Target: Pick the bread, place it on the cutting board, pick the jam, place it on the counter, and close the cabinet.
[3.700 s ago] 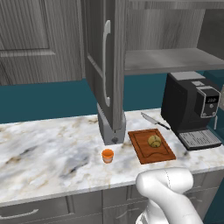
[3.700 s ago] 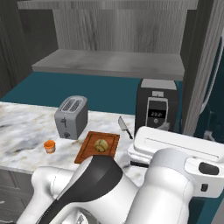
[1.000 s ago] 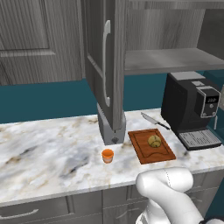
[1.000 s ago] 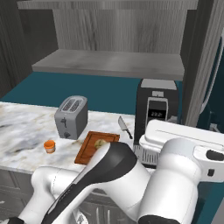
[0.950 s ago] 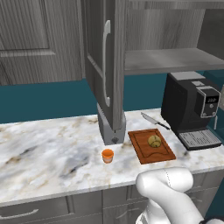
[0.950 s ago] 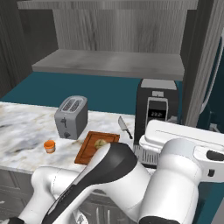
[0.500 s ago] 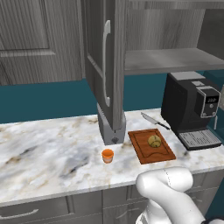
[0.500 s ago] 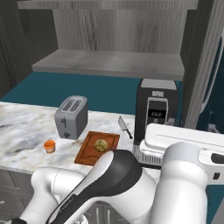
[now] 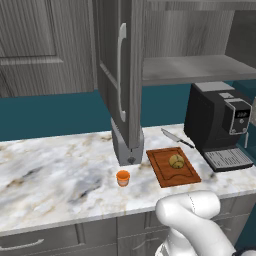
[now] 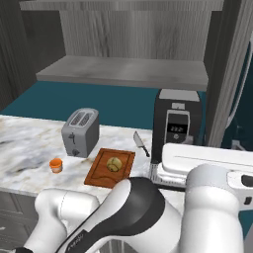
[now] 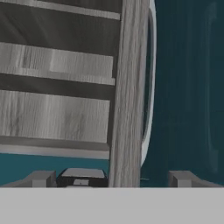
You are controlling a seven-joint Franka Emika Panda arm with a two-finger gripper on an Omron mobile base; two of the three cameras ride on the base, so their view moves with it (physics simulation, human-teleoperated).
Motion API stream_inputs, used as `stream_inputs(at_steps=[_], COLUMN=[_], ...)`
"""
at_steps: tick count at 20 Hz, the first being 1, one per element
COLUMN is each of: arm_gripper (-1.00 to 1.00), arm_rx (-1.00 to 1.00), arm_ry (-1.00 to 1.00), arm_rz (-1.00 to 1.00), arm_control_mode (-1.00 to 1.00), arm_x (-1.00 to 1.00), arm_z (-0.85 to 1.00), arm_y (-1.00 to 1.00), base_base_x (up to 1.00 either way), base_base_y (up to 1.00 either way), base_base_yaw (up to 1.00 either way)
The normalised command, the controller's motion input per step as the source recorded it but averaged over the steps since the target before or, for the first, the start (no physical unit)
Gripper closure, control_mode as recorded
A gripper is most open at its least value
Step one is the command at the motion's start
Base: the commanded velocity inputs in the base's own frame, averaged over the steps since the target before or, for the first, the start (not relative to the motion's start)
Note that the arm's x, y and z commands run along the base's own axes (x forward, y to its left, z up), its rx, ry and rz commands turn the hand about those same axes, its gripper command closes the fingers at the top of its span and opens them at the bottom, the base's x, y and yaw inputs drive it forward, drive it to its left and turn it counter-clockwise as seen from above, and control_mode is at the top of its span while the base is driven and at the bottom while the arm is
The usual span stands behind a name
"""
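The bread [image 9: 175,161] lies on the reddish-brown cutting board [image 9: 163,173], right of the orange jam [image 9: 122,178] jar standing on the marbled counter [image 9: 55,172]. From the other side I see the bread [image 10: 114,163], the cutting board [image 10: 98,176] and the jam [image 10: 56,165] too. The cabinet [image 9: 114,65] hangs above with its left door swung out and a grey shelf [image 9: 195,67] bare. In the hand view my gripper [image 11: 113,179] is open, its fingertips [image 11: 41,178] either side of the door's edge [image 11: 129,87] and its silver handle [image 11: 150,87]. How far away the door is I cannot tell.
A black coffee machine [image 9: 217,122] stands at the right, with a knife [image 9: 175,138] lying beside the board. A grey toaster [image 10: 80,132] sits behind the open door. The cabinet's right door [image 10: 232,74] also stands open. Grey drawers run below the counter.
In the right base view the arm's dark elbow has swung to the right. The bread, jam and cabinet door have not moved.
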Motion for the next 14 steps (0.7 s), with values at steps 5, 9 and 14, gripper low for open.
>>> stream_inputs(at_steps=[5,9,14], arm_gripper=[-1.00,-1.00,-1.00], arm_rx=[0.00,0.00,0.00], arm_ry=[0.00,0.00,0.00], arm_rz=[0.02,0.00,0.00], arm_control_mode=[-1.00,-1.00,-1.00], arm_x=[0.02,0.12,0.33], arm_z=[0.00,0.00,0.00], arm_y=[0.43,0.39,0.09], base_base_x=[0.00,0.00,0.00], base_base_y=[0.00,0.00,0.00], base_base_yaw=[0.00,0.00,0.00])
